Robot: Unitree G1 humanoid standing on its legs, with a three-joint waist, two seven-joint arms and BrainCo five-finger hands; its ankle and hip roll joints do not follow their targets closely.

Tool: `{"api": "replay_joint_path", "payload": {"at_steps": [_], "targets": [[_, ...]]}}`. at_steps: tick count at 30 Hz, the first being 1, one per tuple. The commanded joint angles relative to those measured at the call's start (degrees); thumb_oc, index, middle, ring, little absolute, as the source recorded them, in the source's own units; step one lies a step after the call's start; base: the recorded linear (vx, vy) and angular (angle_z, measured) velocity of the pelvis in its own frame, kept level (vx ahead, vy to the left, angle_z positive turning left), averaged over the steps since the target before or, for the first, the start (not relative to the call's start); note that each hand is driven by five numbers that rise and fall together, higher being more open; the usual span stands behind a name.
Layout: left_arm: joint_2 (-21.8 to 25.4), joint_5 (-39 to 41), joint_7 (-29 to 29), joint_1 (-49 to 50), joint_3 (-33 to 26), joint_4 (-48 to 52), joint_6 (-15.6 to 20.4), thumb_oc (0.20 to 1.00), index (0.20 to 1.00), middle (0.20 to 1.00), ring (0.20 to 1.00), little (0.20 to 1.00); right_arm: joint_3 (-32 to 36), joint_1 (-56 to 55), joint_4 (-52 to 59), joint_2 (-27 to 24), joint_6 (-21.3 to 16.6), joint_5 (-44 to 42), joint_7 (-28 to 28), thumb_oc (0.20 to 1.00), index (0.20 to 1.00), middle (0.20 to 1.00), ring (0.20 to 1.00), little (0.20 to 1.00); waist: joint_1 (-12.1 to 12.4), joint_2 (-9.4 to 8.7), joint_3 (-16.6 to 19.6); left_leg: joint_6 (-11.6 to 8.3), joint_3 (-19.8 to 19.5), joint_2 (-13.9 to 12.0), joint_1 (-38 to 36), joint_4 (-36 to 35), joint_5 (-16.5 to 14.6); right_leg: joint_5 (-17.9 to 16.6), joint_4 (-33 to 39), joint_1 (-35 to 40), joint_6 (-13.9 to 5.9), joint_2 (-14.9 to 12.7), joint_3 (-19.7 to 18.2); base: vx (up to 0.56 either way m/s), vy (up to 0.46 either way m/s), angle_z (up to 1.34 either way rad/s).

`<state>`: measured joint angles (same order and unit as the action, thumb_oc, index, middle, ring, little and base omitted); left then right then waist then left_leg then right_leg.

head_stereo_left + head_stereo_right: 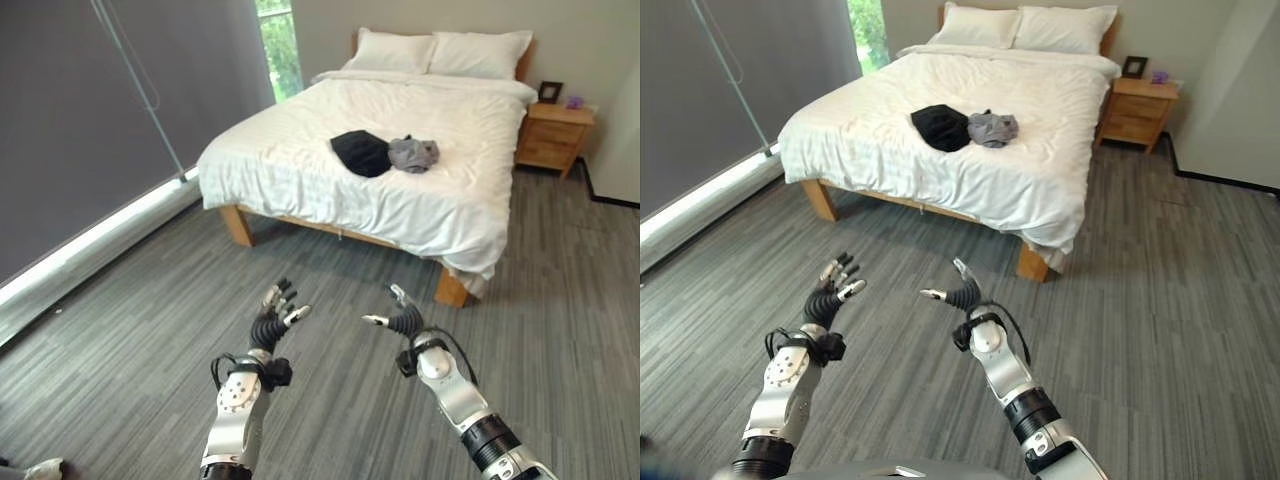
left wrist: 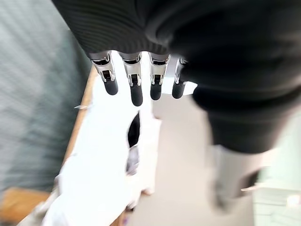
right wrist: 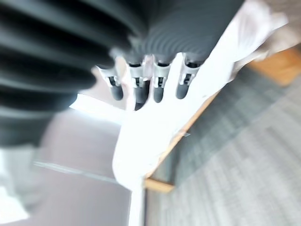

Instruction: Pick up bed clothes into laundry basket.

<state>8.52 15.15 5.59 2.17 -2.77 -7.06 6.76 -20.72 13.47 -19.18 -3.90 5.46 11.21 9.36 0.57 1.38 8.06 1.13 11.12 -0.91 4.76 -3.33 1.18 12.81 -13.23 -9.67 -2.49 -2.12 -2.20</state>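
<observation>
Both robot hands, left robot hand [image 1: 272,318] and right robot hand [image 1: 402,318], hang loose and empty over the floor, well short of the bed [image 1: 300,150]. The black garment [image 1: 360,152] and grey garment [image 1: 413,153] lie touching mid-mattress. My guess: a sloppy grab snags the white duvet too, and no basket's around yet.

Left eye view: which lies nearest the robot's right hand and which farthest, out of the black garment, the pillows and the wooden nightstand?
From the right hand:
1. Black garment, mid-bed, beside a grey one.
2. Nightstand, right of the bed by the wall.
3. Pillows, at the headboard.
</observation>
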Motion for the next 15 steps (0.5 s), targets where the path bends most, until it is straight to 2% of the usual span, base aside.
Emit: {"api": "replay_joint_path", "payload": {"at_steps": [1, 5, 6, 7, 8, 9, 10, 12, 13, 14, 15], "targets": [[1.5, 1.9, 3.0, -3.4, -2.3, 3.2, 2.5, 1.0, 1.0, 1.0, 1.0, 1.0, 3.0, 1.7, 6.1, -2.2, -2.0, -1.8, 0.6, 1.0, 1.0, 1.0, 1.0, 1.0, 0.7, -2.38, -1.7, -4.22, -0.8, 0.0, -5.3, -1.7, -0.3, -14.7, 18.2, 9.5, 0.17, -0.4, -2.6, 0.06, 0.026, 0.09], [1.7, 3.2, 4.9, -1.8, -2.9, 6.2, 0.9, 1.0, 1.0, 1.0, 1.0, 1.0, 3.8, 0.8, 11.5, -2.0, -3.0, -3.2, 1.7, 1.0, 1.0, 1.0, 1.0, 1.0, 0.9, -3.0, -2.7, -3.59, -1.1, 0.4, -5.8, -1.7, -0.7, -14.8, 17.4, 11.4, -0.72, -1.3, -1.7, 0.11, 0.011, 0.07], [1.4, 3.3, 4.9, -1.6, -3.0, 6.1, 0.6, 1.0, 1.0, 1.0, 1.0, 1.0, 3.7, 1.2, 11.7, -1.9, -3.3, -3.0, 2.4, 1.0, 1.0, 1.0, 1.0, 1.0, 1.0, -3.0, -3.1, -3.75, -0.9, 0.1, -6.0, -1.7, -0.8, -14.8, 14.7, 10.0, -1.7, -1.2, -1.6, 0.0, 0.0, 0.0], [0.8, 3.3, 4.8, -1.6, -2.9, 6.0, 0.2, 1.0, 1.0, 1.0, 1.0, 1.0, 3.6, 1.8, 11.7, -2.2, -3.8, -2.7, 3.1, 1.0, 1.0, 1.0, 1.0, 1.0, 1.4, -2.62, -3.4, -3.89, -0.4, -0.3, -5.8, -1.7, -0.9, -13.3, 9.5, 7.3, -3.39, -0.6, -1.8, 0.04, -0.007, -0.01], [0.4, 3.2, 4.4, -1.4, -2.7, 5.3, -0.1, 1.0, 1.0, 1.0, 1.0, 1.0, 3.9, 2.0, 12.0, -2.0, -3.9, -2.6, 3.9, 1.0, 1.0, 1.0, 1.0, 1.0, 1.2, -2.29, -4.2, -4.03, -0.9, -0.7, -5.9, -1.7, -0.6, -14.2, 4.5, 4.6, -4.5, 0.5, -2.5, 0.02, -0.016, -0.06], [0.0, 3.3, 4.2, -1.4, -2.5, 4.7, -0.2, 1.0, 1.0, 1.0, 1.0, 1.0, 4.1, 2.3, 12.2, -2.5, -3.9, -1.8, 4.2, 1.0, 1.0, 1.0, 1.0, 1.0, 1.3, -2.01, -4.5, -4.31, -0.8, -1.1, -5.2, -1.7, -0.4, -13.5, -1.0, 0.1, -5.1, 1.4, -3.3, 0.05, -0.016, -0.01], [-0.2, 3.4, 4.0, -1.4, -2.3, 4.3, -0.3, 1.0, 1.0, 1.0, 1.0, 1.0, 4.2, 2.3, 12.1, -2.4, -4.0, -1.6, 4.5, 1.0, 1.0, 1.0, 1.0, 1.0, 1.2, -1.89, -4.7, -4.36, -0.4, -1.3, -5.1, -1.7, -0.6, -13.6, -1.6, -2.0, -4.91, 1.3, -2.8, 0.08, -0.024, -0.11], [-0.7, 3.2, 3.7, -1.6, -1.2, 3.1, 0.0, 1.0, 1.0, 1.0, 1.0, 1.0, 4.4, 2.1, 12.2, -2.3, -4.1, -1.9, 4.3, 1.0, 1.0, 1.0, 1.0, 1.0, 0.9, -2.48, -4.7, -4.31, 0.6, -0.7, -5.4, -1.7, -2.3, -14.3, 2.0, -6.3, -2.88, 1.0, -0.4, 0.2, -0.058, -0.11], [-0.8, 3.2, 3.6, -1.7, -0.5, 2.7, 0.2, 1.0, 1.0, 1.0, 1.0, 1.0, 4.2, 2.0, 12.1, -2.1, -4.1, -1.8, 4.2, 1.0, 1.0, 1.0, 1.0, 1.0, 0.6, -2.87, -4.9, -4.16, 1.0, -0.2, -6.2, -1.7, -3.3, -16.4, 5.2, -7.7, -2.26, 0.0, 1.6, 0.2, -0.058, -0.14], [-0.8, 3.2, 3.6, -1.7, -0.5, 2.6, 0.2, 1.0, 1.0, 1.0, 1.0, 1.0, 4.3, 2.0, 12.1, -2.1, -4.2, -1.8, 4.2, 1.0, 1.0, 1.0, 1.0, 1.0, 0.5, -2.76, -4.8, -4.13, 0.9, -0.4, -6.2, -1.7, -3.4, -16.8, 5.9, -7.3, -2.26, 0.0, 1.9, 0.4, -0.065, -0.07], [-0.4, 3.1, 3.8, -1.9, 0.5, 2.1, 0.7, 1.0, 1.0, 1.0, 1.0, 1.0, 3.6, 2.0, 11.9, -1.8, -4.7, -1.1, 3.9, 1.0, 1.0, 1.0, 1.0, 1.0, -0.2, -3.35, -5.5, -4.17, 1.2, 0.1, -9.3, -1.7, -5.9, -21.5, 16.2, -8.9, -1.94, -2.4, 7.4, 0.42, -0.034, 0.06]]}}
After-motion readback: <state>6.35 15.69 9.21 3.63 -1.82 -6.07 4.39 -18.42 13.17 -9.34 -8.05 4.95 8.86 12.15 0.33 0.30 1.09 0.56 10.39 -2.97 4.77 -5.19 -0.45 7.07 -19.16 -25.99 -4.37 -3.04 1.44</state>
